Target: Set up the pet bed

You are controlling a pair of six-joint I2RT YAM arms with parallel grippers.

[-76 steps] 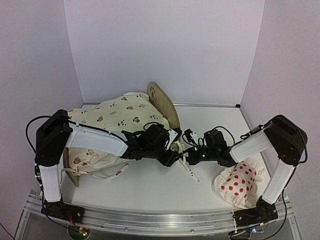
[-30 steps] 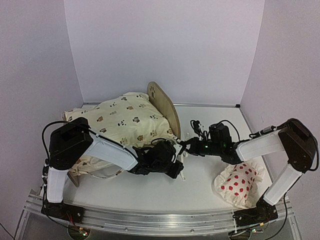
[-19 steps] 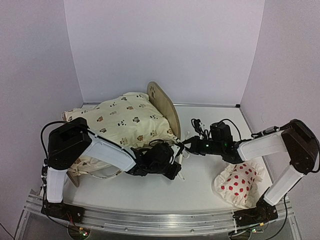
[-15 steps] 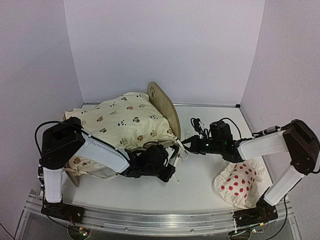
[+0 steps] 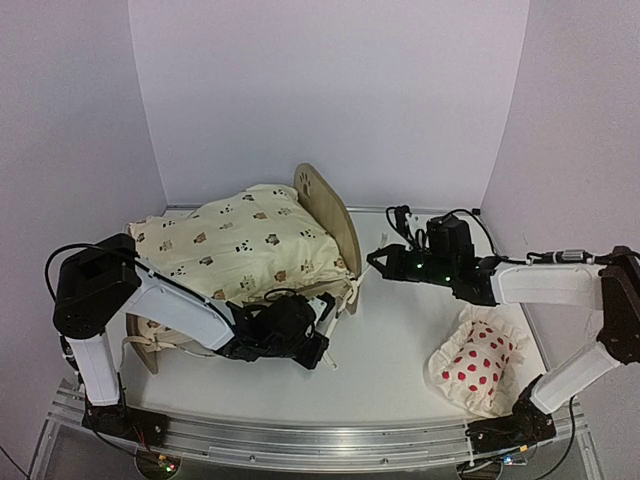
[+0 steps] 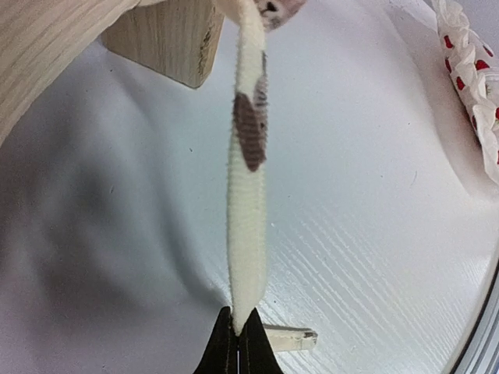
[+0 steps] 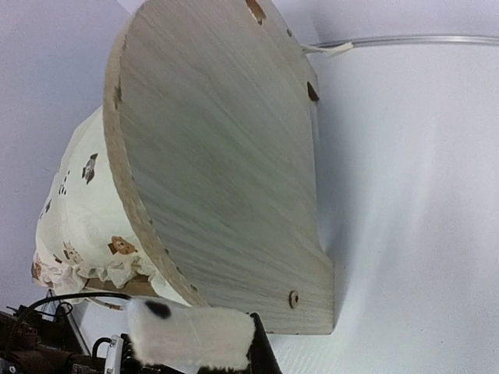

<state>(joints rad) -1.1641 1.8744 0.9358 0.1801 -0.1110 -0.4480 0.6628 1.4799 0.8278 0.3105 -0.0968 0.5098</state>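
The pet bed shows its plywood end board (image 5: 335, 215) with a paw cutout, and the cream animal-print cushion (image 5: 240, 240) lies on it. My left gripper (image 5: 318, 352) sits low in front of the bed. It is shut on a cream tie strap (image 6: 248, 195) that runs taut from the cushion past a wooden bed leg (image 6: 168, 39) to my left gripper's tips (image 6: 238, 333). My right gripper (image 5: 378, 258) hovers just right of the end board (image 7: 226, 156), shut on a second fuzzy white strap (image 7: 195, 335). The bed's base is hidden under the cushion.
A red-dotted white pillow (image 5: 480, 365) lies at the near right of the table, its frilly edge (image 6: 475, 70) also in the left wrist view. A loose strap end (image 6: 288, 339) rests on the table beside my left fingertips. Walls close the table in at the back and both sides.
My left gripper closed on the strap and drew back toward the near left, pulling it taut. My right arm rose and moved toward the far right with its strap.
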